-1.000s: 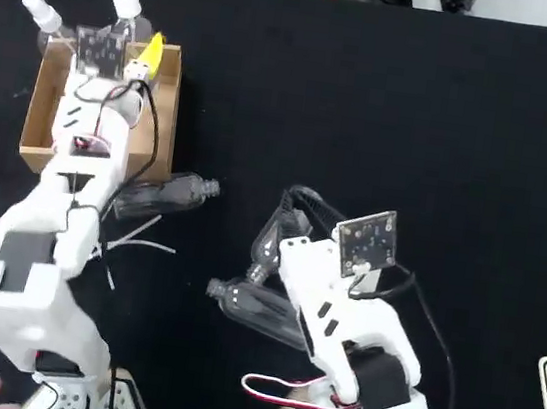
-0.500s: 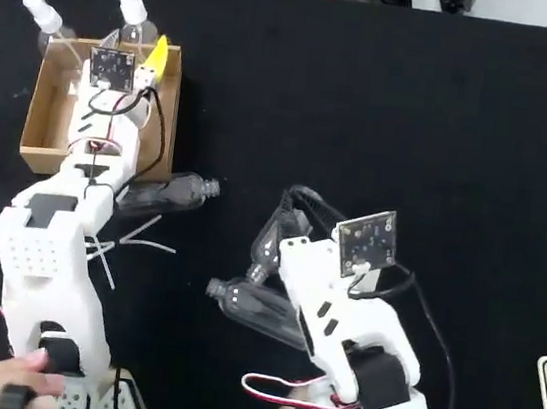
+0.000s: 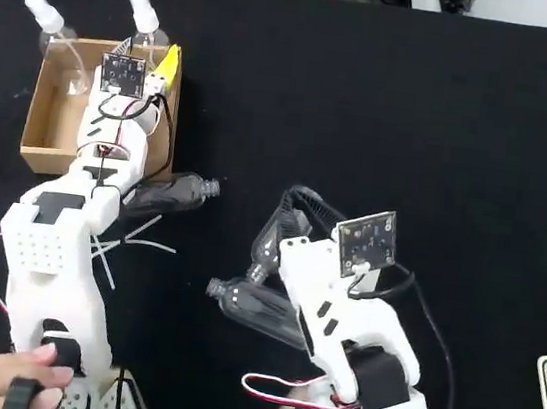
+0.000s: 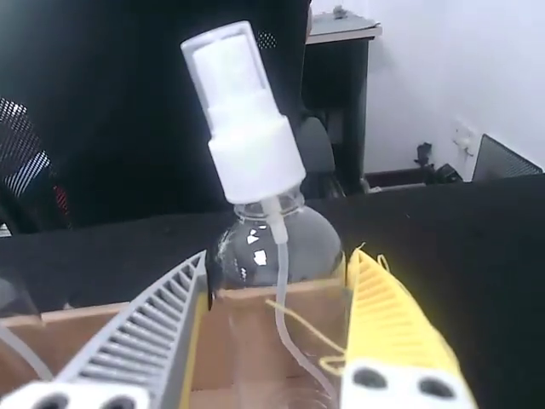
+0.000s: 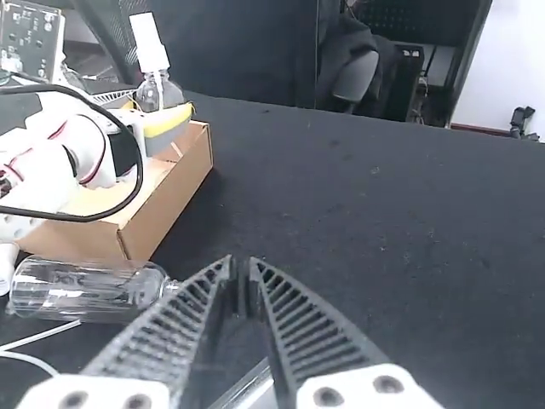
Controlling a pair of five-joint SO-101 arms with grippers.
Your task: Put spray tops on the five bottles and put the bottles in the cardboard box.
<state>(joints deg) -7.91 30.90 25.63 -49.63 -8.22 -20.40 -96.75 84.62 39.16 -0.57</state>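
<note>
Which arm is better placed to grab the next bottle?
Likely right: its jaws sit empty beside a clear uncapped plastic bottle; the left jaws hold a spray-topped bottle at the brown cardboard box.

A clear bottle (image 4: 277,243), white spray top (image 4: 243,102) on, sits nearly upright in our left gripper (image 4: 279,260), at the cardboard box (image 4: 234,319) edge.
</note>
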